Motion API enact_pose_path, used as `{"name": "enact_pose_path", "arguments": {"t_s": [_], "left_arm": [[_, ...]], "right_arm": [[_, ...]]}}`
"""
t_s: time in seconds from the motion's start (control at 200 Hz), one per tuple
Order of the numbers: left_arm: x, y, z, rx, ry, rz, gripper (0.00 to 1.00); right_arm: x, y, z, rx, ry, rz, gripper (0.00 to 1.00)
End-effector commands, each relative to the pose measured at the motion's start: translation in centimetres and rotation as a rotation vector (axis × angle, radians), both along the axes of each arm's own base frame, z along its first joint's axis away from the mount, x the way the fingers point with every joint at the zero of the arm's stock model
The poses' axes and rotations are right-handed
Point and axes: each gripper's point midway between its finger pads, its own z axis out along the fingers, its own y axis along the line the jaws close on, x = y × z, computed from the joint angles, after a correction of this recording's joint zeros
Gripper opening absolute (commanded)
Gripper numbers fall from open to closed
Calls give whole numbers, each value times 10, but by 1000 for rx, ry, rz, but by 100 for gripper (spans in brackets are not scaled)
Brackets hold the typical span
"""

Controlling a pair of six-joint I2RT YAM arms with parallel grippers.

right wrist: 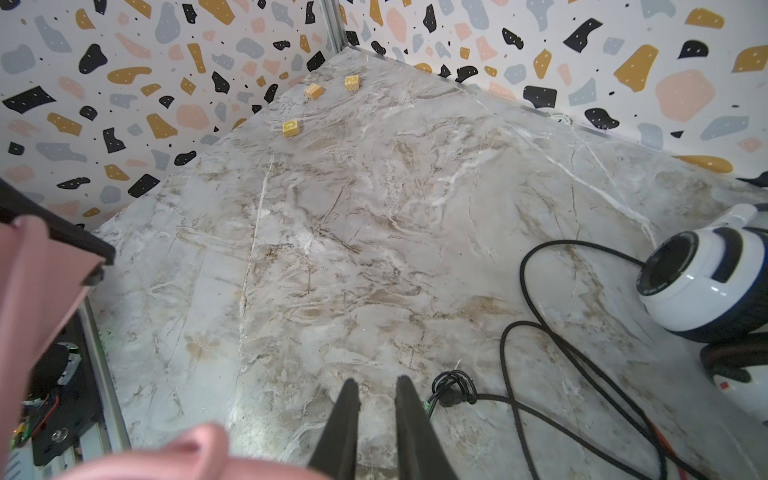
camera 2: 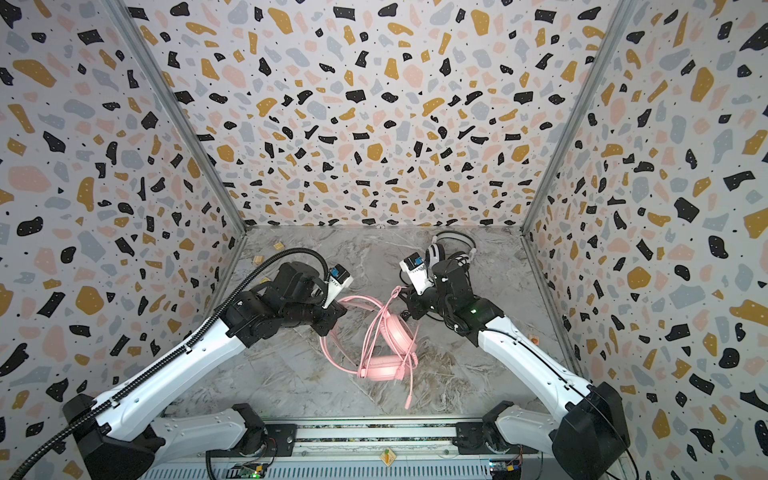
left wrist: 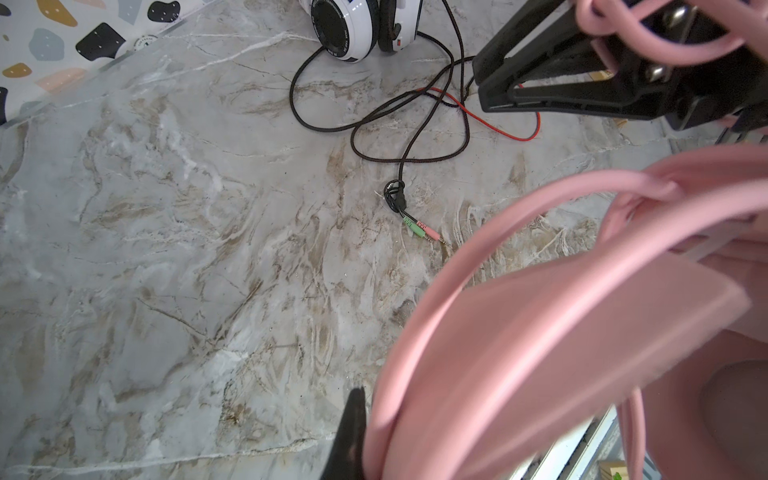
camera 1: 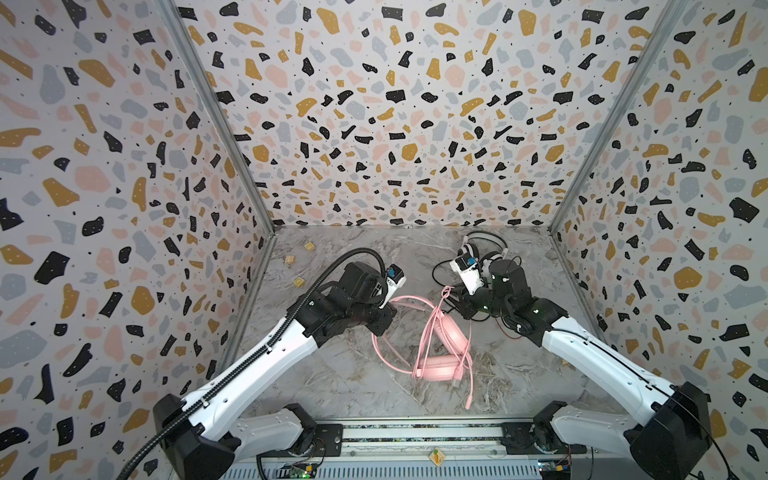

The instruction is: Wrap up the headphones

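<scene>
Nearest you, the pink headset (camera 1: 441, 332) is held up above the middle of the desk (camera 1: 332, 374). The loose end of its pink cord (camera 1: 434, 320) hangs past the near earcup above bare marble. That tail looks like the work left on this headset, so plan for it.

Your left tool (camera 1: 384, 322) is pressed together on the pink headband. In the left wrist view the band sits hard against the one jaw that shows. Treat this as your anchor. Hold the pinch firm and the headset steady, so the strands lying across the earcups do not slide off.

Your right tool (right wrist: 377, 382) stands with its jaws a narrow gap apart and nothing between the tips. Loops of pink cord drape over its body farther back, and I cannot tell whether they are caught there. Draw back slowly and watch that they drop free. Then take the cord close to the headset, not at the plug, and lay each turn snug beside the last.

Mind the black cord (right wrist: 453, 390), bunched on the desk well below the right tool's tips, and do not snag it. Beyond it sits the white-and-black headset (right wrist: 698, 282), its cord sprawled loose, a job for later. Three wooden blocks (right wrist: 291, 128) lie near the far corner, well apart from everything.
</scene>
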Motion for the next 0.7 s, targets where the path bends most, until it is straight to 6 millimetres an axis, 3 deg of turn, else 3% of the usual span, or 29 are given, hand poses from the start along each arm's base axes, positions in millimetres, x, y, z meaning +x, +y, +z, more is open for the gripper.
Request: {"name": "enact_pose_path", "arguments": {"t_s": [0.0,0.32,0.44,0.591,0.696], "left_arm": [[1,-12,53,-185,-61,-48,0],[0,-14,83,-331,-46,-82,0],[-4,-25,100,-442,-33,-136,0],[15,-16,103,-401,-78,-47,0],[24,-11,110,-398,-93,8,0]], "right_arm": [[9,-7,9,63,-17,-39,11],[13,1,-12,124,37,-7,8],[13,7,-25,170,61,23,16],[14,18,-33,206,100,66,16],[13,17,-37,227,102,60,11]]}}
